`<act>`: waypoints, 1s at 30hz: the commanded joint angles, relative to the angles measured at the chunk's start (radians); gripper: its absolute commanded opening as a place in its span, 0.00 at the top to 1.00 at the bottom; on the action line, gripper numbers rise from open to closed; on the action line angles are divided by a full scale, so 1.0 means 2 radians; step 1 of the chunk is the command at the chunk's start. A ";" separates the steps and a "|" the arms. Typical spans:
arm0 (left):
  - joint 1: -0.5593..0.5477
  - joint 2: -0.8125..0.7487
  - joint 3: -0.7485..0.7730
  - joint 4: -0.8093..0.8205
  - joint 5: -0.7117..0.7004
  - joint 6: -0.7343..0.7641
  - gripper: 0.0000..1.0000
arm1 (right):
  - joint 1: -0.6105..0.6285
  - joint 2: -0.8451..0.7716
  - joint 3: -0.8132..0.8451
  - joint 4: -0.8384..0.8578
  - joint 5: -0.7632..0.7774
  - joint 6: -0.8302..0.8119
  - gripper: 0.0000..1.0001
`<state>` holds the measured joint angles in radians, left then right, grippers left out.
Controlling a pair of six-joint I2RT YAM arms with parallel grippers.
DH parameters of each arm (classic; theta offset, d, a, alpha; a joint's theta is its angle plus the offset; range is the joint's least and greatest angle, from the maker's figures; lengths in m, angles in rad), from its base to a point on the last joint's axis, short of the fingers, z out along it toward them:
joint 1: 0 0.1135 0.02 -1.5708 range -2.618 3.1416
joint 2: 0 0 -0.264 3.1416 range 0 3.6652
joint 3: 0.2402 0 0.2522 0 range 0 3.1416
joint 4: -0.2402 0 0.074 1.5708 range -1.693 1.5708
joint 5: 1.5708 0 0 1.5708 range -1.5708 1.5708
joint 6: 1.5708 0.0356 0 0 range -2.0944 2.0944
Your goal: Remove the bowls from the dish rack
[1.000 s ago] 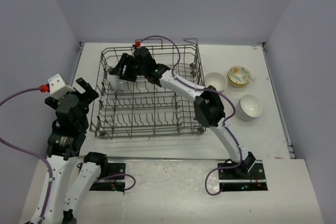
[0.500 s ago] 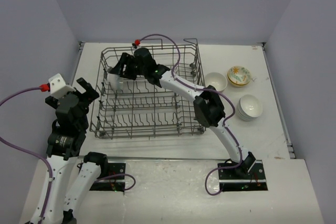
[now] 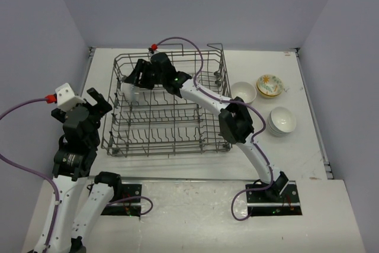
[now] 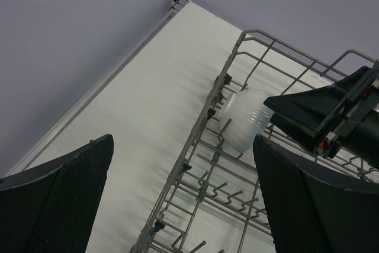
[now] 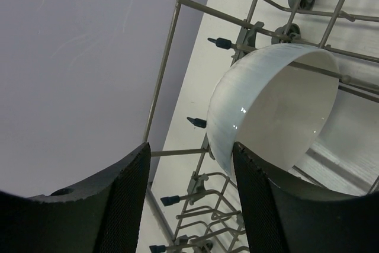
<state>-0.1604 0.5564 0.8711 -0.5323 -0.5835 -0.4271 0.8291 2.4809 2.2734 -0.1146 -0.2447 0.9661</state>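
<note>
Bowl (image 5: 266, 105): white ceramic, stood on edge among tines in far-left corner of dish rack (image 3: 166, 153). Prob. light but stiff. Glazed, so slick, and chips if knocked on wire. Best hold: pinch the thin rim wall, lift straight up. R gripper (image 5: 189, 164) straddles that wall, one finger inside, one outside w/ gap showing, not clamped yet. L gripper (image 4: 180, 164) spread wide, empty, beside rack.

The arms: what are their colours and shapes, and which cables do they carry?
Both the left arm and the right arm have white links with black joints and black wrists. A purple cable with a red plug runs along each. The fingers are black, broad, with a fine mesh texture inside.
</note>
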 commanded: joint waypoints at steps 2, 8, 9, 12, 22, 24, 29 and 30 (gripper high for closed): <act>-0.007 -0.001 0.001 0.017 -0.003 0.009 0.00 | -0.008 0.060 0.046 -0.027 0.032 -0.021 0.42; -0.008 0.004 0.003 0.016 0.000 0.010 0.00 | -0.007 0.022 -0.003 -0.019 0.069 -0.039 0.42; -0.008 0.004 0.003 0.016 -0.001 0.010 0.00 | -0.006 0.025 0.005 -0.024 0.068 -0.041 0.42; -0.008 0.003 0.002 0.015 -0.002 0.010 0.00 | -0.005 0.040 0.040 -0.039 0.056 -0.045 0.44; -0.009 0.002 0.002 0.016 -0.004 0.010 0.00 | -0.003 0.044 0.051 -0.042 0.025 -0.050 0.53; -0.010 0.002 0.002 0.016 -0.005 0.010 0.00 | -0.003 0.035 0.040 -0.046 0.037 -0.054 0.50; -0.010 0.013 0.002 0.017 0.003 0.013 0.00 | -0.003 -0.022 -0.028 -0.020 0.062 -0.065 0.50; -0.010 0.013 0.002 0.017 0.003 0.013 0.00 | -0.004 -0.026 -0.022 -0.025 0.066 -0.073 0.50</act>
<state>-0.1726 0.5705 0.8711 -0.5320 -0.5800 -0.4252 0.8288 2.4672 2.2406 -0.1680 -0.1574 0.8646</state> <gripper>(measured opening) 0.997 0.498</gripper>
